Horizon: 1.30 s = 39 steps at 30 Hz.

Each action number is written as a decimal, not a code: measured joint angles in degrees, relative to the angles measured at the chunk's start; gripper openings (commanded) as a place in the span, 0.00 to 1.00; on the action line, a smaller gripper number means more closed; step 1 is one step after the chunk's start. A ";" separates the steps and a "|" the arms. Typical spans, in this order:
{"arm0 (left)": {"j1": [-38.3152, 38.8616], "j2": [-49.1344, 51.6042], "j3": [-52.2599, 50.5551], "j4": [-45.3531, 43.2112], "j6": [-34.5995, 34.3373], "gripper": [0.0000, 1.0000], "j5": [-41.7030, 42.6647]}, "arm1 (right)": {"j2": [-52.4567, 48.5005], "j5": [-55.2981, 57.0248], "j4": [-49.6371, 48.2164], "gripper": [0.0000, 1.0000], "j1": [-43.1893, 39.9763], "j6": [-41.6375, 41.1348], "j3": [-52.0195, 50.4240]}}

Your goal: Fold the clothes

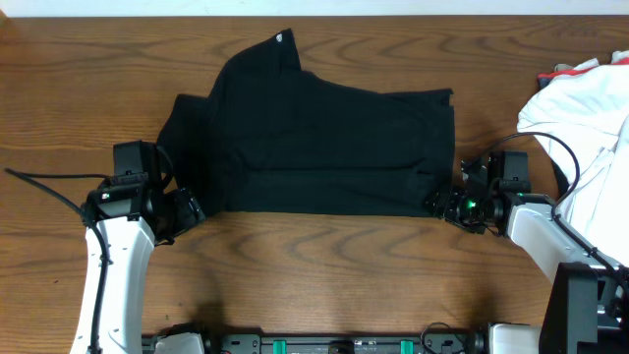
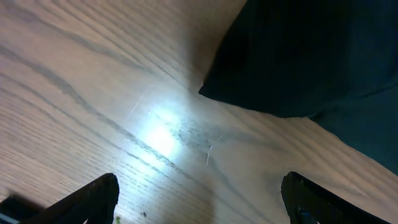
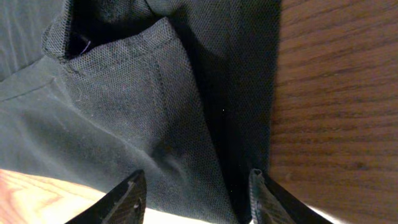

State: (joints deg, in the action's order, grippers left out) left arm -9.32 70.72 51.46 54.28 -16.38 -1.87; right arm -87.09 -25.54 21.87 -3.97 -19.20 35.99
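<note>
The black shirt (image 1: 314, 143) lies partly folded across the middle of the wooden table, a collar point sticking up at the far edge. My left gripper (image 1: 187, 211) is open and empty by the shirt's near left corner; in the left wrist view its fingers (image 2: 199, 193) are over bare wood, with the shirt's edge (image 2: 311, 56) just ahead. My right gripper (image 1: 442, 205) is at the shirt's near right corner. In the right wrist view its fingers (image 3: 196, 193) are open astride the folded fabric (image 3: 143, 106), not closed on it.
A heap of white cloth (image 1: 590, 108) with a bit of red lies at the right edge, close behind my right arm. Bare wooden table (image 1: 324, 275) runs along the front of the shirt. A black cable trails at the left.
</note>
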 measured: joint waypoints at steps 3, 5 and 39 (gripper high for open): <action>0.00 0.09 -0.02 -2.84 1.22 0.86 0.00 | 0.00 -0.09 0.00 0.53 0.00 0.00 0.02; 0.00 0.48 -0.02 -5.18 1.84 0.86 0.00 | 0.00 -0.11 0.02 0.52 0.00 0.22 0.02; 0.00 15.69 -0.11 -33.88 15.80 0.66 2.34 | 0.00 0.28 2.16 0.49 0.00 4.44 0.28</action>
State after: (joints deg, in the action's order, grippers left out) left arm -9.32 86.41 51.35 20.40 -0.58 0.47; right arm -87.09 -25.26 24.03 -3.97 -14.76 36.27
